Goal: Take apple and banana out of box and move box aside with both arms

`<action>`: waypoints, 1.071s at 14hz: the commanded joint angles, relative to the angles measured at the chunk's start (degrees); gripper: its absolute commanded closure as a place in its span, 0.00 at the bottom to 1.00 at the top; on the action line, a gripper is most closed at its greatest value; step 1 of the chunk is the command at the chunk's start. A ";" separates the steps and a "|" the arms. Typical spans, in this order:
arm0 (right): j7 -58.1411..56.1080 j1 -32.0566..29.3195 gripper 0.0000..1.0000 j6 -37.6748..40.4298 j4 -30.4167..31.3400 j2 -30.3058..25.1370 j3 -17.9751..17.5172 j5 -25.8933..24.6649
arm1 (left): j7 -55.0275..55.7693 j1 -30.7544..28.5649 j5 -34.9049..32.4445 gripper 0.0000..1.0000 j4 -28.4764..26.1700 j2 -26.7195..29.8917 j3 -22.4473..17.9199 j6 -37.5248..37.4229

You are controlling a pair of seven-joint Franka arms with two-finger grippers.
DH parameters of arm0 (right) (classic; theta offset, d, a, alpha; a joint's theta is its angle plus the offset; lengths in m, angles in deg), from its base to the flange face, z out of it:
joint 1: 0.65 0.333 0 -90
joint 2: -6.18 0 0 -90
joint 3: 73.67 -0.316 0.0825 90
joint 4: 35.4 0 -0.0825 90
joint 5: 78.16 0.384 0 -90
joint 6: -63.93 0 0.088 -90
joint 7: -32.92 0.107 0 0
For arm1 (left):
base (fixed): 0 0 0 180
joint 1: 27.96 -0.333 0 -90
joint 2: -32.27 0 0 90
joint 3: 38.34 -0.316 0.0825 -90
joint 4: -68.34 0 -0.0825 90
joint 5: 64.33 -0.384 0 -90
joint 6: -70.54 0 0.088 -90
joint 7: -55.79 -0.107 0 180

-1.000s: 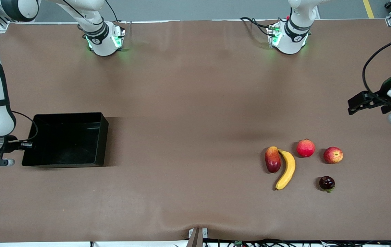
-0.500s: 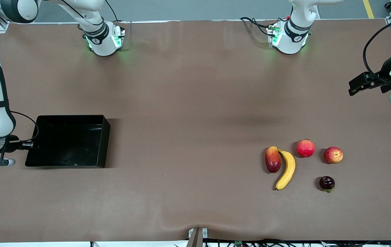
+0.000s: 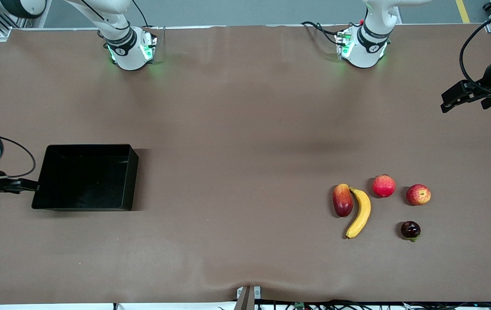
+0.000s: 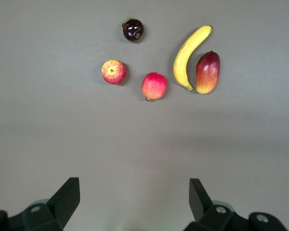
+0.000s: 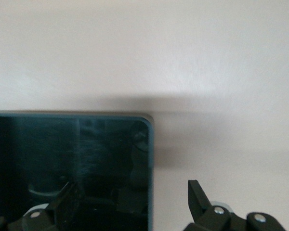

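Note:
The black box [image 3: 84, 176] stands open-topped on the table toward the right arm's end. My right gripper [image 3: 23, 185] is open at the box's end wall; in the right wrist view [image 5: 131, 188] one finger is over the box's inside [image 5: 62, 163] and the other over bare table. The yellow banana [image 3: 360, 212] and the red apple with yellow patches [image 3: 418, 194] lie toward the left arm's end. My left gripper [image 3: 449, 100] is open and empty, up over bare table. Its wrist view [image 4: 133, 185] shows the banana [image 4: 190, 55] and apple [image 4: 113, 71].
A red-and-yellow mango-like fruit [image 3: 342, 199] lies against the banana. A pink-red round fruit [image 3: 384, 185] sits between banana and apple. A small dark round fruit [image 3: 410, 229] lies nearer the front camera than the apple. Both arm bases [image 3: 131, 49] stand at the table's edge.
The box first slid a little toward the table's middle, then stayed still. My right gripper has let go and drawn back from its wall. My left gripper moved toward the bases' edge.

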 commanded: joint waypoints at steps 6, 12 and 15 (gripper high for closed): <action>17.91 11.88 0.00 13.81 1.81 -17.59 -0.46 -9.44 | -1.81 -0.05 0.60 0.00 -0.99 1.00 -0.49 -0.35; 26.81 18.14 0.00 25.50 2.17 -27.70 -0.90 -10.67 | -0.85 -0.14 1.04 0.00 -0.55 0.82 -0.93 -0.44; 26.90 17.44 0.00 32.00 1.99 -32.01 -2.12 -10.67 | -0.40 -2.15 1.30 0.00 1.11 0.21 -0.84 -0.44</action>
